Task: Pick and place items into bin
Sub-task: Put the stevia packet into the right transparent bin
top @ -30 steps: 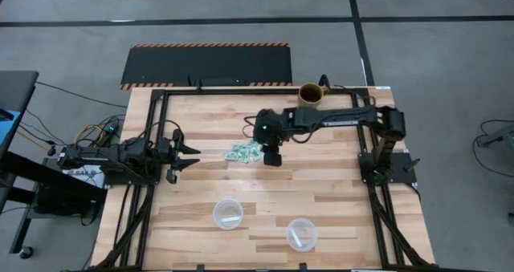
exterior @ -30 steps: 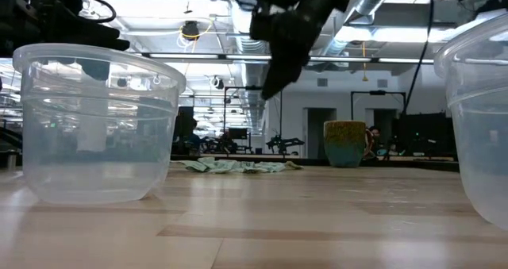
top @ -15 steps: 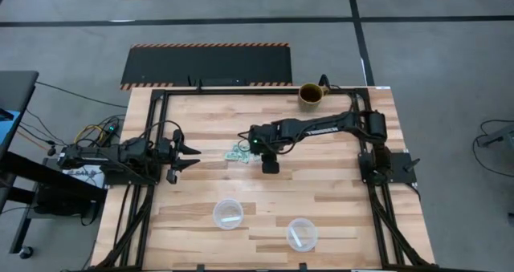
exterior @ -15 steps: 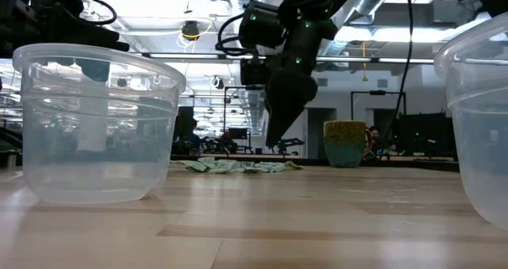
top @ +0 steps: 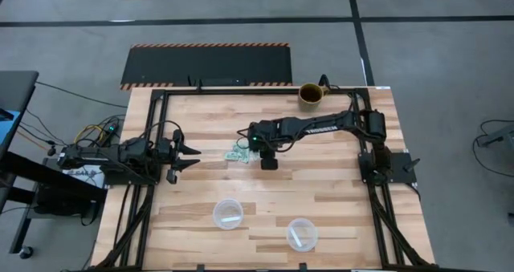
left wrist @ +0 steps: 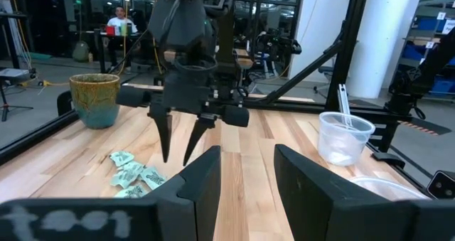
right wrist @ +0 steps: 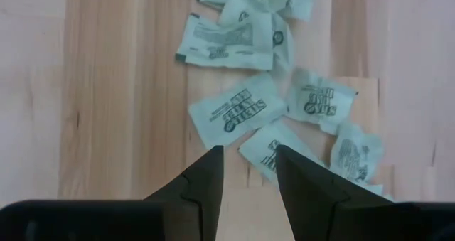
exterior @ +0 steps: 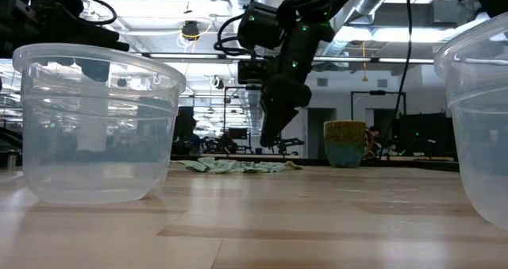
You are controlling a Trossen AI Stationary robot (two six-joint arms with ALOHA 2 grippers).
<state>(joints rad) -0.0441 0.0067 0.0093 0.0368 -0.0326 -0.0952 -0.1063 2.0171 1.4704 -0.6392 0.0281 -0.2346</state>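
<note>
The right hand (top: 269,163) hangs just above the pale wooden bench (top: 321,184), fingers pointing down, parted and holding nothing. The small mint-green paper packets (right wrist: 242,113) lie scattered on the bench just beyond its fingertips. Farther off, the left hand (top: 191,156) waits with fingers apart, empty.

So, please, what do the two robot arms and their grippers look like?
Both arms are dark, nearly black, jointed machines. The right arm has a small green light near its wrist, white lettering along one link and a black cable. The right gripper has two long, thin, pointed black fingers. The left gripper has similar dark fingers, and thin cables trail behind the left arm.
</note>
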